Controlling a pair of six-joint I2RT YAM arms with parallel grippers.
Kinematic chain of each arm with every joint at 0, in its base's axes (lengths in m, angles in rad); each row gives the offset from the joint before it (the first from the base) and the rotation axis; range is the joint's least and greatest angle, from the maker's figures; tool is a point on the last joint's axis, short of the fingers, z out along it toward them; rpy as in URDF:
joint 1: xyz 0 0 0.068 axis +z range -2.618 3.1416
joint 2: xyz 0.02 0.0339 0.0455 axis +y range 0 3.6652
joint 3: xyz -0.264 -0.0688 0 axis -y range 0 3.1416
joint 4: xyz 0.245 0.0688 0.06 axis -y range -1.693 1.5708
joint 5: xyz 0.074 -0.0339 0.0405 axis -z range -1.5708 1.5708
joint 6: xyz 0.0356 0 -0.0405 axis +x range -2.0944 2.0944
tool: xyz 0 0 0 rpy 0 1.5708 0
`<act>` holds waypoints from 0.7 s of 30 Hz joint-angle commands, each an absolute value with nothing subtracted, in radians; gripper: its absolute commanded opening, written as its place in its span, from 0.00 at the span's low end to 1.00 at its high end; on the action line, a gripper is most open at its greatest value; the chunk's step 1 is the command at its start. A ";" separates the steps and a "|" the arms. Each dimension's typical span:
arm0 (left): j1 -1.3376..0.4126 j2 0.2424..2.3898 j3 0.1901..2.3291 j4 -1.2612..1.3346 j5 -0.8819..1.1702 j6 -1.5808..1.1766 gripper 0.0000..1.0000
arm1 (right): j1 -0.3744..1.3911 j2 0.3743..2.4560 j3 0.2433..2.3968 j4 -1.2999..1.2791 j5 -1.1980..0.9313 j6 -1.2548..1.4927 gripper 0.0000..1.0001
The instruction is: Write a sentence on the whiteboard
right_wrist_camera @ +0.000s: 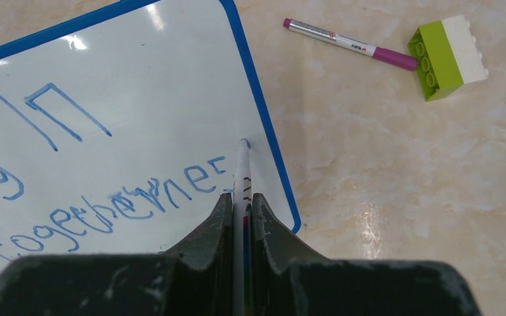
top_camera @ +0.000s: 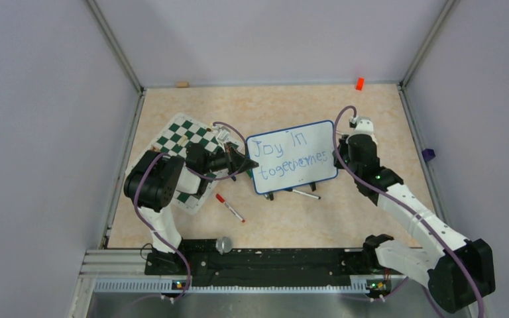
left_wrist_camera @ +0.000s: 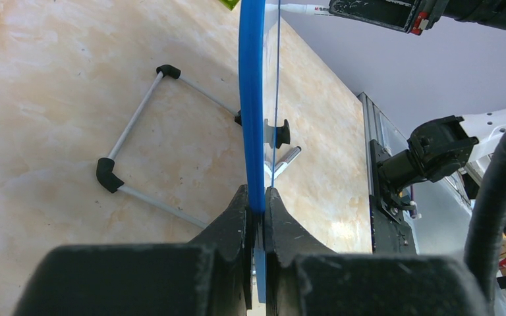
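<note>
Located whiteboard (top_camera: 293, 158) at mid-table, just right of chess mat (top_camera: 184, 140), propped on its feet. Found left gripper (left_wrist_camera: 257, 197) fingers pinched on the blue frame at the board's left edge; judged as bracing against writing pressure. Found right gripper (right_wrist_camera: 240, 197) fingers clamped on a marker (right_wrist_camera: 242, 164), tip touching the board just inside the right frame, past the last letters. Read sentence (right_wrist_camera: 99, 210) in blue, 2 lines: "Joy in" above "togethernes...". Noted uneven strokes, ending crowded and hard to read.
</note>
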State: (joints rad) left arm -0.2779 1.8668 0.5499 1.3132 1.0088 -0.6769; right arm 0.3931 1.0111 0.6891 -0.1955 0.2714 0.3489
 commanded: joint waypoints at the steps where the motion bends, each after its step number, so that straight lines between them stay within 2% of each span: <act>1: -0.291 1.885 0.525 1.200 1.074 -0.558 0.00 | 0.379 1.023 0.735 -0.130 0.215 0.336 0.00; 21: -0.289 1.882 0.523 1.200 1.071 -0.558 0.00 | 0.379 0.964 0.645 -0.209 0.218 0.357 0.00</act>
State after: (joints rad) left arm -0.2779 1.8668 0.5499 1.3128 1.0080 -0.6769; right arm 0.3897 0.9878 0.6636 -0.1894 0.2024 0.3504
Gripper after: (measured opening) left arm 0.064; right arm 0.088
